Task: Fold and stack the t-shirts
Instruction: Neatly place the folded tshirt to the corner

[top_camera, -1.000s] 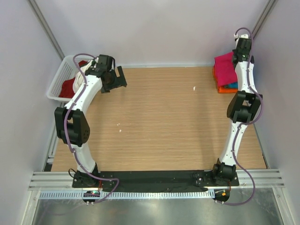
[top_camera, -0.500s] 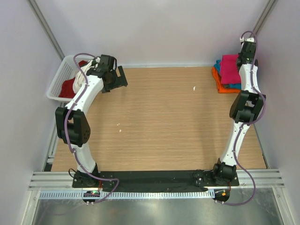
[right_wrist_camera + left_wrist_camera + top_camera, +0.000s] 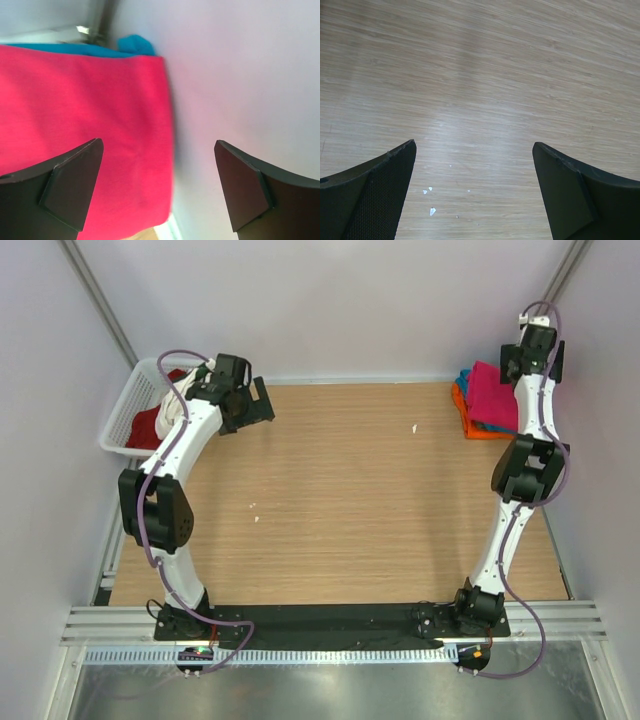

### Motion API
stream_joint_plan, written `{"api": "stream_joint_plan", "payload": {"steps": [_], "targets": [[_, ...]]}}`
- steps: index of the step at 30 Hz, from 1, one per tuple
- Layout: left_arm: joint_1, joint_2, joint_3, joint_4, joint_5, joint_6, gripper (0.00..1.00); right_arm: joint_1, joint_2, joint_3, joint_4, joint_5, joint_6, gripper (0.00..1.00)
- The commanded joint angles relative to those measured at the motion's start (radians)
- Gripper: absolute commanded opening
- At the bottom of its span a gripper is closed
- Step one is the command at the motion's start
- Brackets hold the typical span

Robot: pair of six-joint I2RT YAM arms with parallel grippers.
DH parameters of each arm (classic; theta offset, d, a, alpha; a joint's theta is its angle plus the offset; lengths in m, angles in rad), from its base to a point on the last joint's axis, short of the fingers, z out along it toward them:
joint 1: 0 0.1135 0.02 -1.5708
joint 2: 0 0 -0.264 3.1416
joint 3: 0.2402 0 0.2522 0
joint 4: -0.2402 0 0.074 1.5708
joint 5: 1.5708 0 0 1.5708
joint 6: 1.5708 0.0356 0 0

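You've got pink shirt (image 3: 492,390) atop stack; red shirt (image 3: 150,426) left in basket (image 3: 124,406). Left end effector (image 3: 475,150), right end effector (image 3: 159,145): wide open, empty.

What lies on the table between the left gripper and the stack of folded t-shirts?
Only bare wooden table, except one small white speck nearer the stack than the left gripper. The top external view shows it.

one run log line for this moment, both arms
left gripper open over table | right gripper open above pink t-shirt topping stack | dark red shirt in basket
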Motion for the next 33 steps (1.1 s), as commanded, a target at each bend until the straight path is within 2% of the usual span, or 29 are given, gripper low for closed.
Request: {"api": "stream_joint_plan", "payload": {"steps": [1,4,10,14,16,18,22,23,29,33], "targets": [[-0.006,-0.032,0.032,0.042,-0.001,0.003,1.0,-0.003,-0.16,0.037,-0.028,-0.18,0.128,1.0],[-0.008,-0.063,0.032,0.074,-0.007,0.008,1.0,0.007,-0.229,-0.078,0.008,-0.266,0.243,1.0],[0.015,-0.181,0.034,0.149,-0.029,0.035,1.0,0.02,-0.39,-0.187,0.007,-0.395,0.476,1.0],[0.11,-0.267,-0.02,0.198,0.079,-0.053,1.0,0.02,-0.552,-0.331,0.036,-0.494,0.539,1.0],[0.179,-0.349,-0.119,0.269,0.123,-0.078,1.0,0.018,-0.661,-0.396,0.045,-0.529,0.553,1.0],[0.221,-0.414,-0.193,0.302,0.126,-0.071,1.0,0.018,-0.742,-0.512,0.054,-0.521,0.578,1.0],[0.241,-0.595,-0.351,0.301,0.095,0.0,1.0,0.018,-1.006,-0.783,0.108,-0.535,0.628,1.0],[0.241,-0.625,-0.379,0.298,0.063,0.015,1.0,0.018,-1.048,-0.912,0.142,-0.538,0.657,1.0],[0.241,-0.875,-0.657,0.318,0.063,0.054,0.99,0.02,-1.345,-1.39,0.263,-0.619,0.794,1.0],[0.241,-1.009,-0.81,0.368,0.068,0.051,1.0,0.021,-1.492,-1.598,0.289,-0.612,0.88,1.0]]}}
